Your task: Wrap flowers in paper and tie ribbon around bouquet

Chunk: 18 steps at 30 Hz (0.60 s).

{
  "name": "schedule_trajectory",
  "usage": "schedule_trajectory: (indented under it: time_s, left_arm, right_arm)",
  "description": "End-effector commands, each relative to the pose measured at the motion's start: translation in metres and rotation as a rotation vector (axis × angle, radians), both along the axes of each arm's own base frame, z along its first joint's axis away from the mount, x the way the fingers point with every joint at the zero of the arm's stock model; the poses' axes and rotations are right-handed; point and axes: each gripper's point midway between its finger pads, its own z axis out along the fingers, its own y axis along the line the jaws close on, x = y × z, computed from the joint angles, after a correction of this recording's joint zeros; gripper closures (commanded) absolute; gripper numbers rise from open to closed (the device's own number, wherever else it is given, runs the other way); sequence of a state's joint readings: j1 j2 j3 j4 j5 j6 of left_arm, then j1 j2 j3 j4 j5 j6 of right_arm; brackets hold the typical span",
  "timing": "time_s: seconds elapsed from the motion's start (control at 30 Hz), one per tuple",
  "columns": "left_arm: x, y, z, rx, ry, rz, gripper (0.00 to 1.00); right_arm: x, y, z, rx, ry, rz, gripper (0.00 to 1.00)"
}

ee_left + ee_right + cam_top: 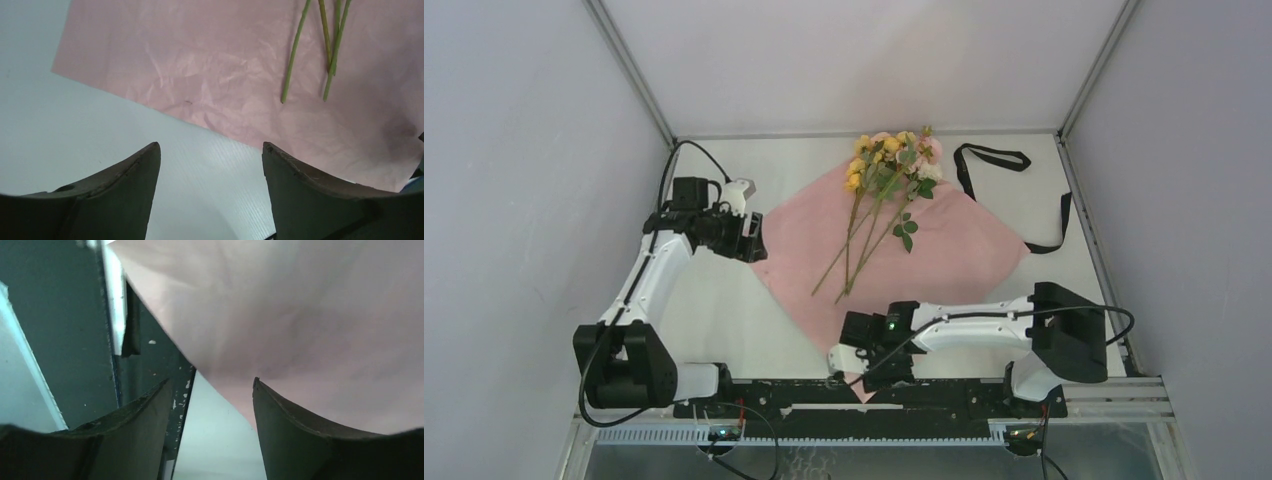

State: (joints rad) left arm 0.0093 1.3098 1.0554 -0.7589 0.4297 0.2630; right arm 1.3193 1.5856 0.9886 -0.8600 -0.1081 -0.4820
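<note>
We see from above a white worktop (724, 310) with a large sheet of paper (944, 240) lying flat on it, pink face up and turned like a diamond. Its near corner reaches the dark rail at the front edge.

The flowers (889, 165) lie on the paper. Their pink, yellow and cream blooms are at the far corner, and their thin green stems run back toward the near left.

The black ribbon (994, 157) lies loose on the worktop at the far right. It loops beside the blooms and runs down to the paper's right corner.

The left claw (754, 237) sits at the paper's left corner. In its wrist view the left claw (210, 147) has both fingers well apart with nothing between them. It is over bare worktop, just short of the paper (200, 65) edge, and the stem ends (295, 55) lie beyond.

The right claw (849, 360) is at the paper's near corner. Its wrist view shows the right claw (212, 382) spread wide and gripping nothing. The paper (300, 305) edge slants down to its right finger, with the dark rail to the left.
</note>
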Motion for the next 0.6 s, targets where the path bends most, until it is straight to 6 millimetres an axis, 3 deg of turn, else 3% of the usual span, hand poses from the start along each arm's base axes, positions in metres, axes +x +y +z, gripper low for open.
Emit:
schedule_trajectory:
  time_s: [0.0, 0.1, 0.23, 0.37, 0.57]
  left_arm:
    - [-0.012, -0.016, 0.000, 0.011, -0.029, -0.091, 0.24]
    - [-0.005, -0.020, -0.008, 0.090, -0.034, -0.087, 0.35]
    - [0.020, -0.043, -0.007, 0.157, -0.079, -0.098, 0.43]
    - [0.044, -0.071, -0.016, 0.226, -0.095, -0.127, 0.52]
    - [0.065, -0.102, -0.037, 0.269, -0.089, -0.173, 0.61]
  right_arm:
    - [-0.010, 0.020, 0.016, 0.184, -0.063, 0.187, 0.30]
    - [-0.003, 0.029, 0.015, 0.280, -0.144, 0.202, 0.30]
    - [0.011, 0.034, 0.008, 0.353, -0.235, 0.216, 0.31]
    - [0.026, 0.035, 0.005, 0.349, -0.319, 0.226, 0.35]
    - [0.028, 0.026, -0.004, 0.304, -0.326, 0.241, 0.36]
